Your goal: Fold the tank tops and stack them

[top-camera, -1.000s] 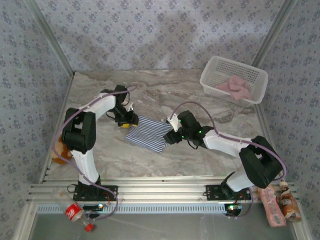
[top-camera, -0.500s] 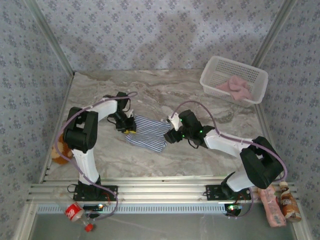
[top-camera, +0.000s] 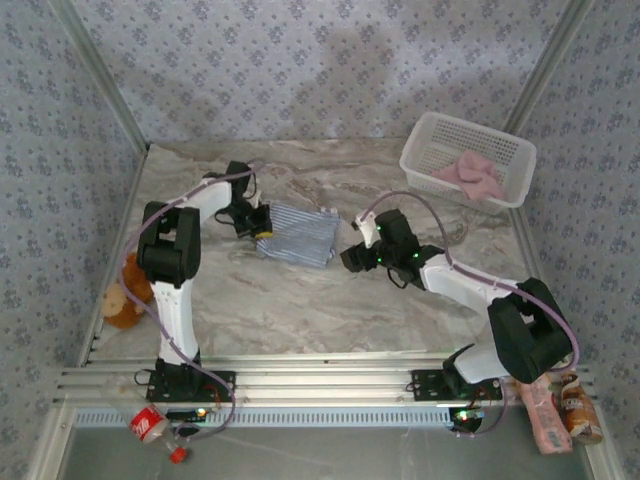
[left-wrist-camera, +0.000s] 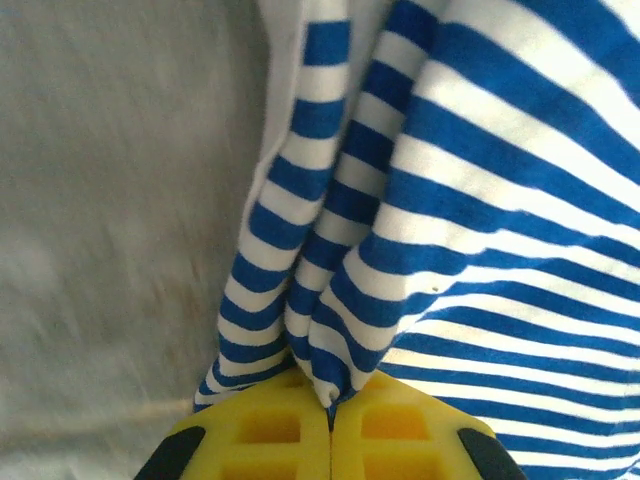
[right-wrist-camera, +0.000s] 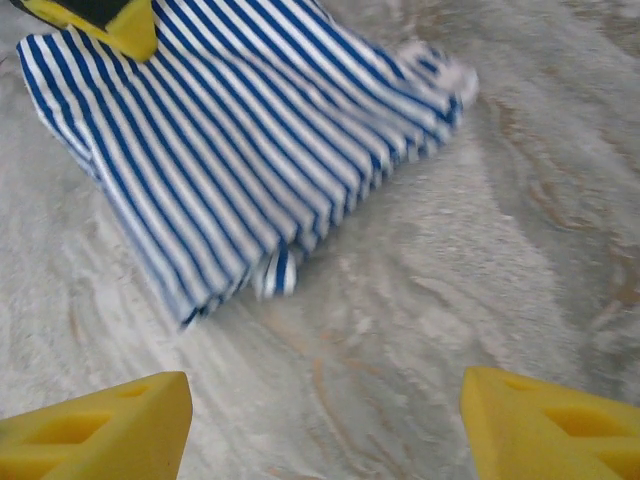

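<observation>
At the 9 o'clock edge of the marble surface point(top-camera: 300, 310), outside the frame rail, lies a brown soft toy. The left arm reaches in toward the middle of the surface. The left claw point(top-camera: 262, 228) sits at the 9 o'clock edge of the striped tank top point(top-camera: 297, 233). In the left wrist view the left claw point(left-wrist-camera: 330, 425) has its yellow fingers point(left-wrist-camera: 260, 440) pressed together on a bunched fold of the striped tank top point(left-wrist-camera: 480, 200), and the cloth rises in pleats from the pinch toward 12 o'clock. The garment lies folded into a rough rectangle just toward 10 o'clock of the surface centre, resting on the marble. In the right wrist view the striped tank top point(right-wrist-camera: 250, 140) lies toward 11 o'clock, with a yellow finger of the left claw point(right-wrist-camera: 120, 25) on its far corner. The right claw point(top-camera: 352, 255) sits just beside the garment at its 4 o'clock side, not touching it. The right claw point(right-wrist-camera: 325, 420) has its fingers point(right-wrist-camera: 100, 425) spread wide apart over bare marble, gripping nothing. At the 2 o'clock corner of the surface stands a white lattice basket point(top-camera: 425, 160). The pink tank top point(top-camera: 468, 175) lies crumpled inside it, well apart from the striped one.
</observation>
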`<action>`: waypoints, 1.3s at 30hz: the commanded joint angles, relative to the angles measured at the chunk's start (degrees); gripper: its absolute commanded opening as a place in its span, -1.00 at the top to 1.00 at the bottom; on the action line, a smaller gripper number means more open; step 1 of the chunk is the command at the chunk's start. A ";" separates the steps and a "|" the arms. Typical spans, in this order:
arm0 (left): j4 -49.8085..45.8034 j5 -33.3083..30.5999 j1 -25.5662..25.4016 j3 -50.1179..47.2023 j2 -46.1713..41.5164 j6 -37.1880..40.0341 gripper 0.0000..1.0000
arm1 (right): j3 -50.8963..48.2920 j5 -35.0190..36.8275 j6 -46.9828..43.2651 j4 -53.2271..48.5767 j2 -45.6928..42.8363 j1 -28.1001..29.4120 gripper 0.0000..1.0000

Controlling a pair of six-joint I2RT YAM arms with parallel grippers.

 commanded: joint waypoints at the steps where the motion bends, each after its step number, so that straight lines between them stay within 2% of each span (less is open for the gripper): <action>1: 0.68 -0.34 1.55 7.85 4.21 -0.62 0.98 | 3.00 -0.32 2.55 -0.17 -0.60 -3.88 -0.50; 6: -1.95 -1.35 3.69 19.39 10.99 2.11 0.95 | 6.71 -1.58 3.15 -0.56 1.38 -11.12 -0.55; 10: -6.75 -2.55 5.15 33.04 18.38 4.95 0.91 | 10.26 -2.83 3.10 -0.37 3.59 -15.77 -0.64; 17: -10.73 -0.41 8.96 53.01 29.65 2.16 0.88 | 14.83 -2.77 2.49 -1.25 5.63 -19.40 -0.66; 21: -12.87 0.64 9.71 61.96 34.23 3.25 0.84 | 15.97 -2.49 2.21 -1.77 6.31 -20.95 -0.67; 27: -14.15 -0.37 10.77 64.04 35.05 6.40 0.79 | 18.52 -1.63 -0.47 -4.93 6.94 -23.39 -0.67; 29: -14.50 -1.18 11.06 64.04 34.79 7.06 0.65 | 19.11 -1.13 -1.28 -5.54 6.89 -24.23 -0.68; 31: -14.23 -1.05 11.17 64.04 34.50 7.14 0.40 | 19.78 -0.18 -2.49 -6.44 6.88 -25.20 -0.68; 34: -13.15 -1.24 11.19 64.04 33.24 7.32 0.14 | 21.00 0.55 -4.24 -7.44 6.87 -26.85 -0.68; 39: -13.85 -4.63 10.20 64.03 28.31 10.73 0.00 | 26.20 3.39 -4.70 -14.33 8.95 -30.17 -0.69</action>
